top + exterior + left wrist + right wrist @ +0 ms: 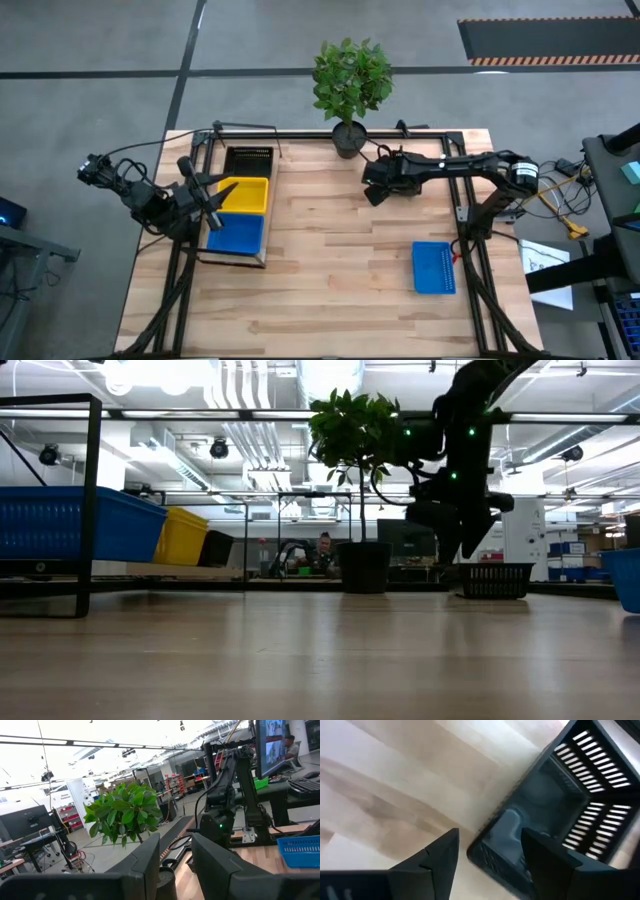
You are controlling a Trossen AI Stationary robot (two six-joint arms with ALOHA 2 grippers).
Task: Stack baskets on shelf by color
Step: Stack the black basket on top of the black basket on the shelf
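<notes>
The shelf (232,259) stands at the table's left with a black basket (250,160), a yellow basket (248,196) and a blue basket (238,236) in a row on it. My left gripper (218,197) hovers open over the yellow one, pointing level toward the right; it holds nothing (175,865). My right gripper (372,190) is open and points down near the plant pot. Its fingers stand on either side of a corner of another black basket (560,810), which rests on the table (497,580); I see no touch. A second blue basket (433,267) lies on the table's right.
A potted plant (349,85) stands at the table's far edge, close to my right gripper. Black frame rails run along the left and right table edges. Bare planks lie between the shelf and the blue basket on the table. A person (322,552) sits in the room beyond.
</notes>
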